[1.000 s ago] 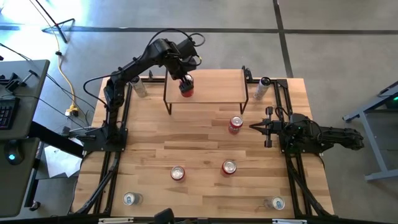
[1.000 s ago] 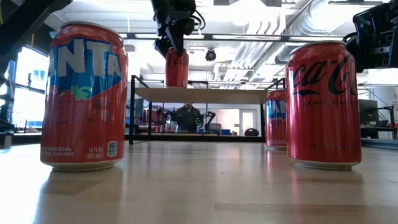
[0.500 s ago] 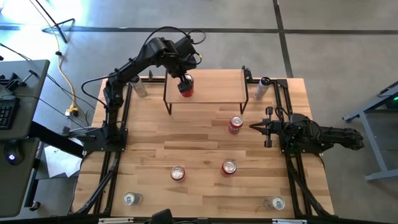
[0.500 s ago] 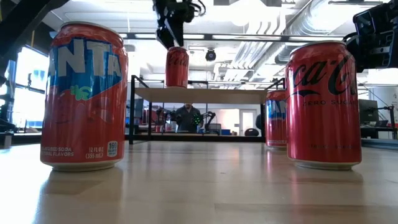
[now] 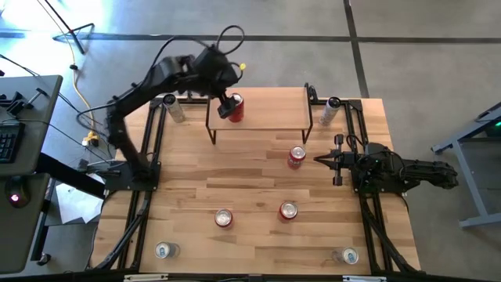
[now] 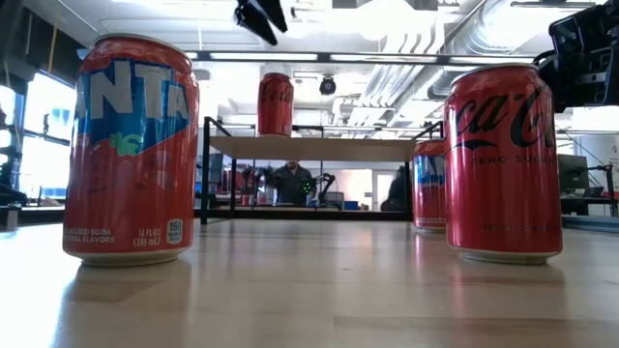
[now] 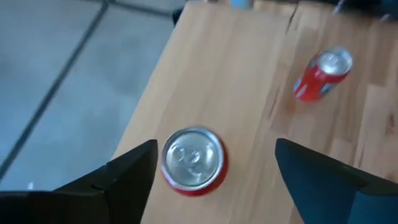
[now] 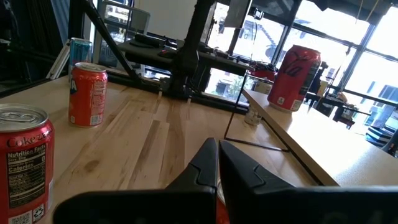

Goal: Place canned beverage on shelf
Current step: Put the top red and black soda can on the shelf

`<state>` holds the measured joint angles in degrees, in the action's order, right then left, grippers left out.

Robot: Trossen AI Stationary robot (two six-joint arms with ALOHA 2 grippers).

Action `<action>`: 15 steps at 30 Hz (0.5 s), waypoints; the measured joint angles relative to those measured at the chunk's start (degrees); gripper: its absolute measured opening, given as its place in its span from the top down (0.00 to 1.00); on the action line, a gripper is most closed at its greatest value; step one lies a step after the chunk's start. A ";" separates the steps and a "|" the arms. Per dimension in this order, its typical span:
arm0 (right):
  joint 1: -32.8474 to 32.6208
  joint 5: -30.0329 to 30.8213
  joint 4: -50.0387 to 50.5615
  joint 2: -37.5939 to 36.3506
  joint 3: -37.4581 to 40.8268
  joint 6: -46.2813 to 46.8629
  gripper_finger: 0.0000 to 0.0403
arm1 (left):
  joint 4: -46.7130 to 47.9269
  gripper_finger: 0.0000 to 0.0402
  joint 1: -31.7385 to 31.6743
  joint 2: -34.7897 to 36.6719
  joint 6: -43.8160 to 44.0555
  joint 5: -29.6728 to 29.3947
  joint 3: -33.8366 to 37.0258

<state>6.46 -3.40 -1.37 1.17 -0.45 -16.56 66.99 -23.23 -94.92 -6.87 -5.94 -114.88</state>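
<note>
Landmark: shelf, at the far middle of the table.

Left of shelf, at the far left corner: silver can. Nearer, close to the front left corner: another silver-topped can.

Above the shelf's left end: left gripper, jaws wide apart, holding nothing, raised clear of the Coca-Cola can. In the low view, dark fingertips well above that can, air between. From the left wrist, can top straight below, between the two spread fingers, touching neither.

On the shelf, toward its left end: the Coca-Cola can, upright, red, black script partly readable.

In front of the shelf: Fanta can, big in the low view, letters "NTA" in white on blue, "12 FL OZ (355 mL)" and "180" low on the label. Farther right, Coca-Cola Zero Sugar can, script plus "ZERO SUGAR". Behind it, a third red can.

Right of the shelf's front: right gripper, jaws closed together, empty, resting low near the table's right edge. In its wrist view, "Coke Zero" and "Nutrition Facts" on a can just beside.

Far right corner: silver can.
</note>
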 joint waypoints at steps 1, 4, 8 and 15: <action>-0.02 0.00 0.00 0.00 -0.02 0.00 1.00 | -2.91 0.26 0.57 2.57 0.09 -0.02 4.53; -0.01 0.00 0.00 0.00 0.00 0.01 1.00 | -14.87 0.30 2.75 11.00 -0.22 -0.15 20.36; 0.00 0.00 0.00 0.00 -0.02 0.02 1.00 | -34.74 0.34 4.94 22.57 0.12 -0.88 42.45; -0.01 -0.01 -0.01 0.00 -0.01 0.02 1.00 | -68.27 0.37 7.51 38.07 7.20 1.25 69.89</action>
<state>6.44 -3.41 -1.38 1.17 -0.46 -16.53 -1.28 -15.73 -56.84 0.33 -4.69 -44.98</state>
